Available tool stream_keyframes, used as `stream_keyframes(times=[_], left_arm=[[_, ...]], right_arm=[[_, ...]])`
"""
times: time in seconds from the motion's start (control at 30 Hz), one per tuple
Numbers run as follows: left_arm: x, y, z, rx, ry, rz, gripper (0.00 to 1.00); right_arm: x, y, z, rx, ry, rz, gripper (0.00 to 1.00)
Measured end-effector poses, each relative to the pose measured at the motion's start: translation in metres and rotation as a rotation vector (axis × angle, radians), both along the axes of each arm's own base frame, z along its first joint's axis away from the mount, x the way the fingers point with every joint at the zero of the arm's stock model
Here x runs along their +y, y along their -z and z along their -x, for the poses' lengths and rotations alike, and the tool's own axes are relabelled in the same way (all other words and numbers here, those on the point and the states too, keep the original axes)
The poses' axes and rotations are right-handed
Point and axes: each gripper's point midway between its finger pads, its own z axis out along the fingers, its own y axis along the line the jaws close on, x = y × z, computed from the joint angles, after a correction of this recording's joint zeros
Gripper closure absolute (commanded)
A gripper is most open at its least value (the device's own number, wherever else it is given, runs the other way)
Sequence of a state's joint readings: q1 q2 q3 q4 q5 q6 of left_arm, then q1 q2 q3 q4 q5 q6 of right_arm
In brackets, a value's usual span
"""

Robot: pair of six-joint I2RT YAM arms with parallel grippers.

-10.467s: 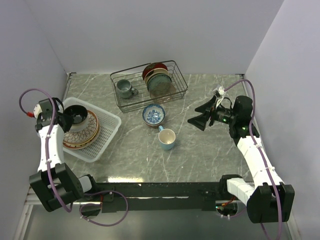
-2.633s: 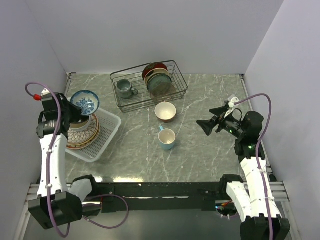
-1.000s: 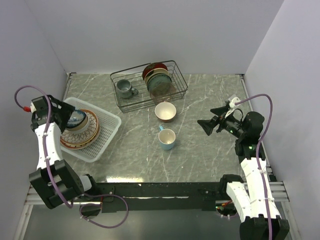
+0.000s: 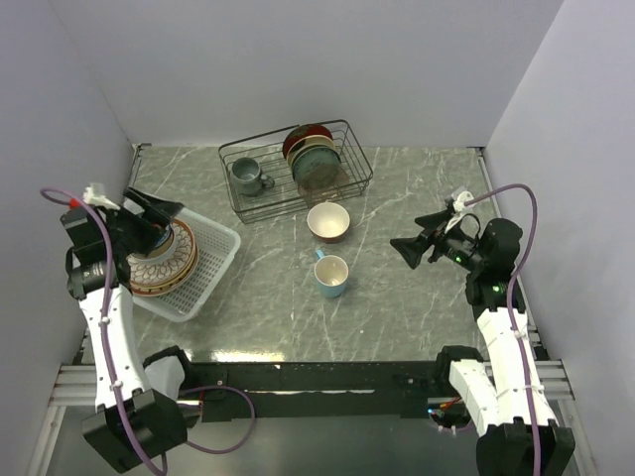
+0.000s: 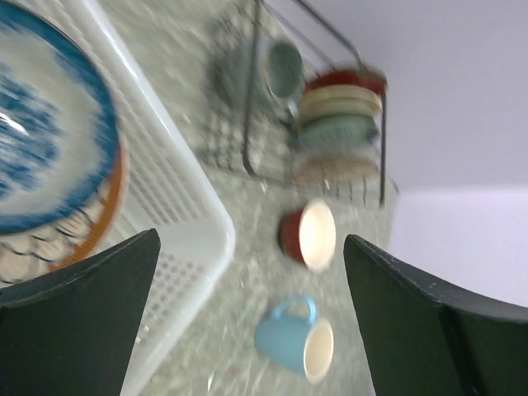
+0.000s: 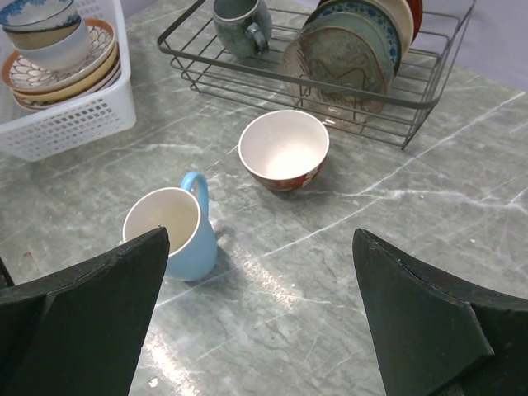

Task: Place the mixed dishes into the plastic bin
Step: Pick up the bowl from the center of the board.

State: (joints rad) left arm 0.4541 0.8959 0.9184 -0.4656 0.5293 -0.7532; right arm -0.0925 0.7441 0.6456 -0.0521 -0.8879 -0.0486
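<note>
mug just before bowl (bin at left)

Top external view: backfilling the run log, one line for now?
plastic bin: blue-patterned bowl atop plates | table: red bowl, light blue mug | left end effector: open over bin | right end effector: open, empty

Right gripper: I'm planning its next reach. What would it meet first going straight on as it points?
Probably the bowl, almost dead ahead of the right gripper; the mug lies off that line. Depth is unclear, so it might touch the table first.
</note>
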Motion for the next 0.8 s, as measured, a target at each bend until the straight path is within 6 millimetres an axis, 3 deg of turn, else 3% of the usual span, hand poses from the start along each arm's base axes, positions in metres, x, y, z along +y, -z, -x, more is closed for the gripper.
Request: stream_keyframes(times=[0.07,0.33,0.43,0.57,0.8], left_arm=[[-0.013,0.005,0.002,-0.003,0.061,0.018,0.01],[-0.116,0.02,0.021,-0.059,0.46,0.015,0.01],[-0.141,0.026,0.029,-0.071,0.557,-0.01,0.01],[-0.153,0.037,0.035,-0.068,0.609,-0.048,0.01],[-0.159,0.059,0.046,-0.052,0.649,-0.125,0.01]], right_arm=[[0.001,0.002,0.0,0.01,-0.01,-0.004,0.0],[0.005,0.023,-0.004,0.089,-0.047,-0.022,0.0],[0.006,0.033,-0.009,0.131,-0.054,-0.022,0.0],[0.015,0.049,-0.015,0.218,-0.086,-0.005,0.0],[0.053,0.06,-0.025,0.295,-0.194,0.116,0.0]])
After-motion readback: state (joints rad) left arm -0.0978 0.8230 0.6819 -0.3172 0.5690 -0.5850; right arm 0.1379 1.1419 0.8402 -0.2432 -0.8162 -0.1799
